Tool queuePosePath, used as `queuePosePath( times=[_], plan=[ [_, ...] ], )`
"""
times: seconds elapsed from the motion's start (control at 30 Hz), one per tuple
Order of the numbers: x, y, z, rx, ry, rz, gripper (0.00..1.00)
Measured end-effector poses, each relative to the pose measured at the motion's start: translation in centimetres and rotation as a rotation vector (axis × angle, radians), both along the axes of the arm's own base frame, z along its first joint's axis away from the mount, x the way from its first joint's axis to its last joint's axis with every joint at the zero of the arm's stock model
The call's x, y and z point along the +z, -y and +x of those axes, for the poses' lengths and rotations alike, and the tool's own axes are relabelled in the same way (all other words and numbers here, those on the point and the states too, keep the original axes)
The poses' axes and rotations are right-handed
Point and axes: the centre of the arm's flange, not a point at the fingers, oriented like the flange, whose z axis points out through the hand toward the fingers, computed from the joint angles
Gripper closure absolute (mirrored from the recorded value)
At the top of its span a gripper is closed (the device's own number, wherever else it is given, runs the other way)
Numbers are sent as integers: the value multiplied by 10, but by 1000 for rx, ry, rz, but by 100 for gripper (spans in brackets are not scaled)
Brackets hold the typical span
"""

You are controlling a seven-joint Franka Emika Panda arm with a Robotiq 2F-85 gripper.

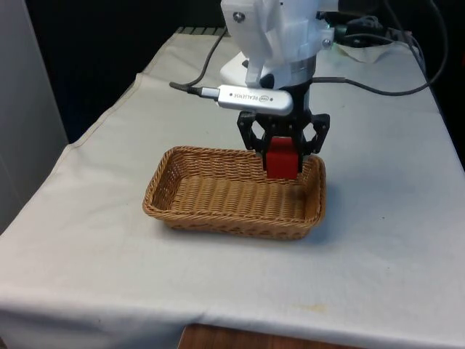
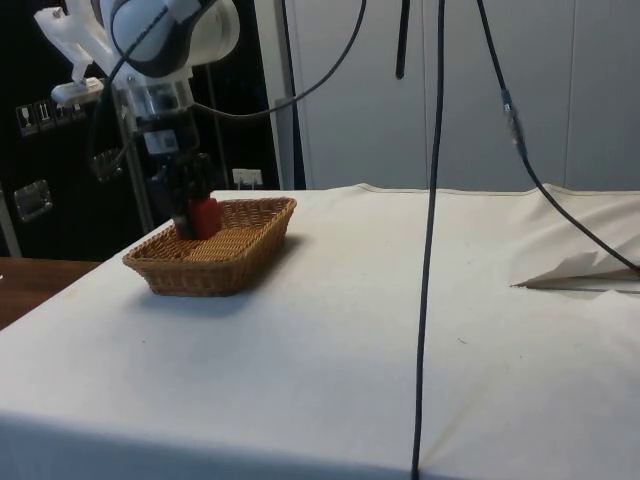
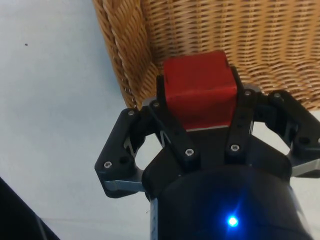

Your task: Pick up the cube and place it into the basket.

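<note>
My black gripper [image 1: 282,158] is shut on a red cube [image 1: 281,161] and holds it at rim height over the right end of a brown wicker basket [image 1: 218,207] in the front view. From the side, the red cube [image 2: 205,216] hangs well above the basket's [image 2: 215,270] woven floor, between the dark fingers. The wrist view has the cube [image 3: 199,86] clamped between my two fingers [image 3: 167,122], close to the basket's wall [image 3: 122,45]. The cube does not touch the basket floor.
The basket stands near the middle of the white-clothed table [image 1: 378,218]. Black cables [image 1: 378,87] trail over the far end by the robot base. In the side view a thin black cable [image 2: 430,250] hangs down in front.
</note>
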Motion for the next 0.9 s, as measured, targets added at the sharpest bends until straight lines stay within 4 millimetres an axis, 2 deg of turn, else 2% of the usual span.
queuePosePath(
  times=[0.27,0.5,0.9],
  plan=[
    [-12,0,0,0,-4,-1,99],
    [-32,1,1,-1,-8,-6,99],
    [-49,0,0,-1,-15,-10,99]
  ],
)
